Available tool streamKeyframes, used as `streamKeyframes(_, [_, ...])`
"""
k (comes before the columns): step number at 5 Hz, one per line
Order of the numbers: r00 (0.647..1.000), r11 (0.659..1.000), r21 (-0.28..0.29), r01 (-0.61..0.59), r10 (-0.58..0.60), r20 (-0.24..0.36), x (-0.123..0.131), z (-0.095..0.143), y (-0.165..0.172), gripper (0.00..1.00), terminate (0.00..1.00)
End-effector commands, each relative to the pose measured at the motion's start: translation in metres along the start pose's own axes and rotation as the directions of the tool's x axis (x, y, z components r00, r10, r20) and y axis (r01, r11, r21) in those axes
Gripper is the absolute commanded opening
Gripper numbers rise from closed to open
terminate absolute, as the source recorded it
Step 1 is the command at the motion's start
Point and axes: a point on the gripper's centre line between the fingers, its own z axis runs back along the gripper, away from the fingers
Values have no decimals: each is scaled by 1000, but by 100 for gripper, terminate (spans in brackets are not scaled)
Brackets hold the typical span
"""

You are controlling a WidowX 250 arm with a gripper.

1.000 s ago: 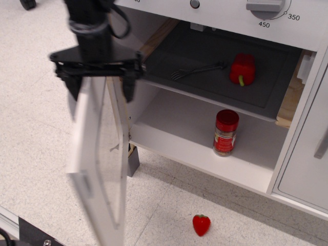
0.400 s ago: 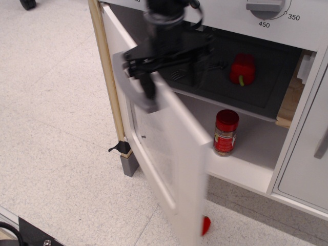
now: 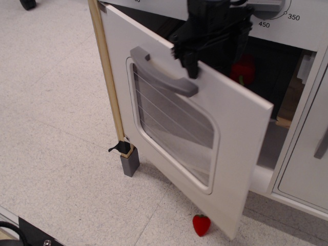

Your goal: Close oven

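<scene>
One oven (image 3: 215,77) fills the upper right of the view, and its single door (image 3: 179,123) stands partly ajar, hinged at the left edge and angled out toward 5 o'clock. The door carries one grey bar handle (image 3: 163,72) near its top and one rounded window (image 3: 171,128) crossed by several thin wires. One black gripper (image 3: 212,43) hangs at 12 o'clock over the door's top edge, with one finger (image 3: 190,64) reaching down just beside the handle's right end; the other finger is hidden behind the door, so I cannot tell whether the jaws are apart or together. One red pepper (image 3: 245,69) shows in the dark interior behind the door. One dial (image 3: 266,6) sits on the panel at 1 o'clock. One red strawberry (image 3: 201,224) lies on the floor (image 3: 51,128) at 6 o'clock, below the door's lower corner. One plain cabinet door (image 3: 307,159) stands at 3 o'clock.
</scene>
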Motion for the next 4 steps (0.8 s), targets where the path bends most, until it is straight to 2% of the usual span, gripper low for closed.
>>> streamKeyframes(1, [996,996,-36,87,-88,-14,-9,48,18,100,0])
streamKeyframes(2, [982,980,-79,185,-188,-32,-27,61,41,100,0])
streamKeyframes(3, [943,945,-5,326,-326,-64,-54,37,61,100,0])
streamKeyframes(4, [908,905,69,419,-417,-39,-70,-3,70,100,0])
